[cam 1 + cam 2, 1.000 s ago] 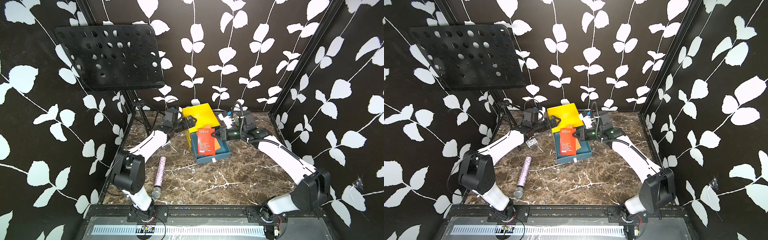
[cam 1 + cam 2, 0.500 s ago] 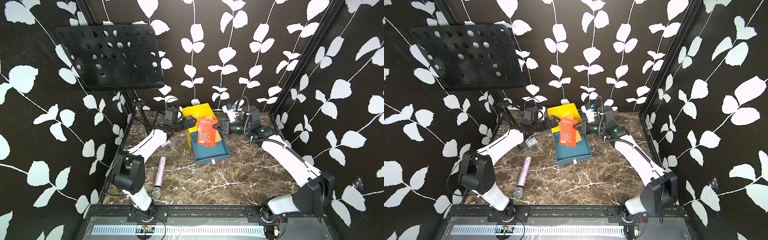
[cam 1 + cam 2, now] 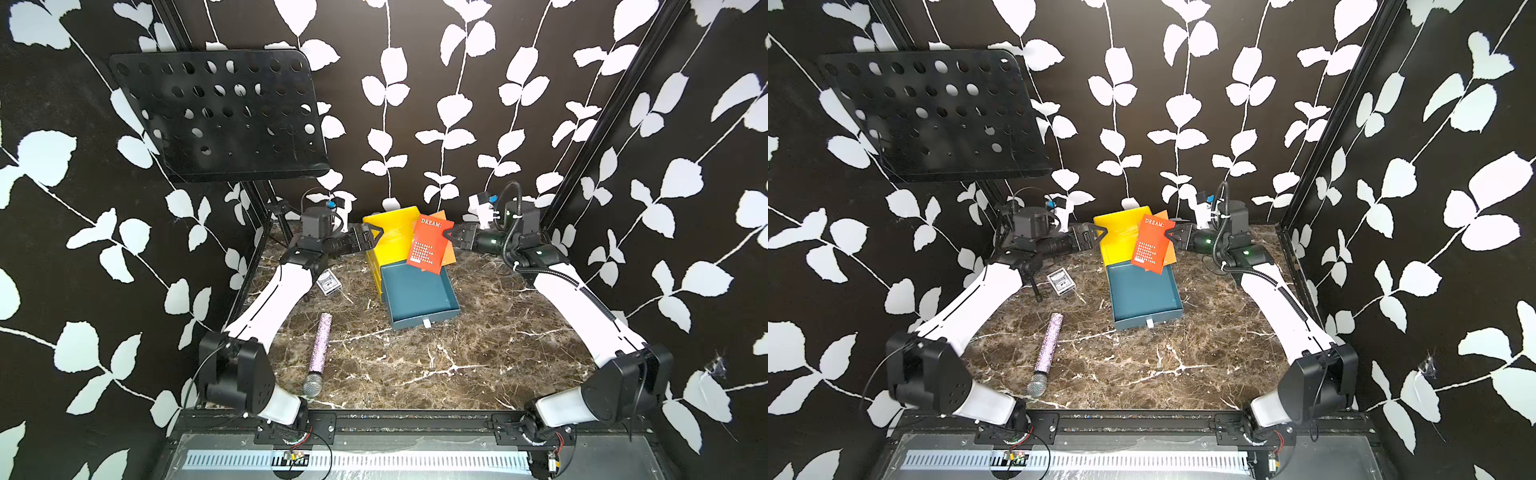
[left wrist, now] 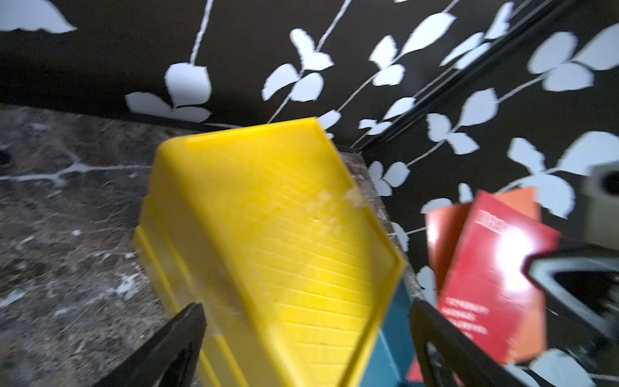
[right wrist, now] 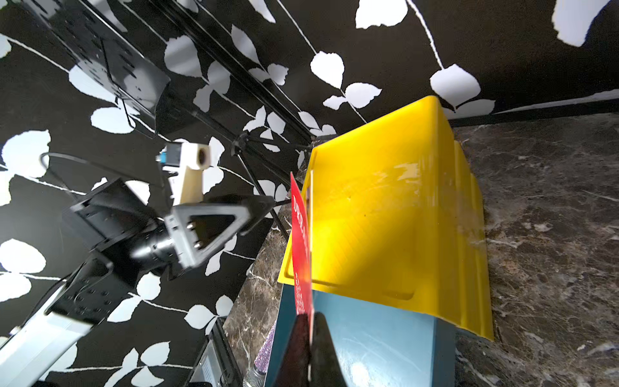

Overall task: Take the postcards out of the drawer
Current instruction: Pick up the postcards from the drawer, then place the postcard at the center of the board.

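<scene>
The postcards [image 3: 428,245] [image 3: 1152,245], a red one printed "DREAM:" with orange ones fanned behind it, hang in the air over the back of the teal drawer [image 3: 419,295] [image 3: 1142,295]. My right gripper [image 3: 448,237] [image 3: 1169,236] [image 5: 311,321] is shut on their right edge. The drawer stands pulled out of the yellow case [image 3: 388,237] [image 4: 268,217], and its floor shows bare teal. My left gripper [image 3: 374,235] [image 4: 306,305] is open at the case's left side, its fingers in the air, clear of the case.
A glittery purple microphone [image 3: 319,353] lies front left on the marble table. A small whitish patterned card box [image 3: 328,282] sits beside the left arm. A black perforated music stand [image 3: 220,116] overhangs the back left. Walls close in on three sides.
My right gripper has lifted the postcards up out of the drawer and drawn them back toward the right. The left arm has drawn back to the left, away from the yellow case.
</scene>
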Controlling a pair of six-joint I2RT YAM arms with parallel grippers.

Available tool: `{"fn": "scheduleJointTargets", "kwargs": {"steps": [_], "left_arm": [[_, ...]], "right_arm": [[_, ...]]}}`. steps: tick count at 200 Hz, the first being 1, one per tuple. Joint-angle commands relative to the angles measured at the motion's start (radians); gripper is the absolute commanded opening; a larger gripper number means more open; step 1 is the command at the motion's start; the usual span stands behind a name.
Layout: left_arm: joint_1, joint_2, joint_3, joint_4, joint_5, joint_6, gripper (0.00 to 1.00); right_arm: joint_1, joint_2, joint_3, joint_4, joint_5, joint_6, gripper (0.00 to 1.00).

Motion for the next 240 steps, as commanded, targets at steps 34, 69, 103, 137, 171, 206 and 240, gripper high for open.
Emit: {"fn": "scheduleJointTargets", "kwargs": {"steps": [34,69,103,137,171,206,240], "left_arm": [[-0.028,0.002,-0.033,0.254,0.316,-0.137,0.85],[-0.078,0.031,-0.002,0.191,0.262,-0.089,0.82],[-0.109,0.086,0.040,0.179,0.229,-0.089,0.75],[-0.141,0.147,0.100,0.182,0.222,-0.097,0.73],[-0.146,0.172,0.131,0.184,0.228,-0.110,0.71],[-0.161,0.194,0.152,0.175,0.245,-0.112,0.61],[-0.168,0.211,0.165,0.165,0.257,-0.114,0.50]], "right_arm": [[-0.025,0.013,0.035,0.102,0.001,0.087,0.00],[-0.026,0.015,0.038,0.136,0.010,0.110,0.00],[-0.026,0.020,0.042,0.178,0.020,0.128,0.00],[-0.027,0.036,0.055,0.197,0.011,0.140,0.00],[-0.032,0.042,0.055,0.200,0.008,0.140,0.00],[-0.036,0.052,0.055,0.221,0.007,0.150,0.00],[-0.039,0.062,0.043,0.254,0.003,0.175,0.00]]}}
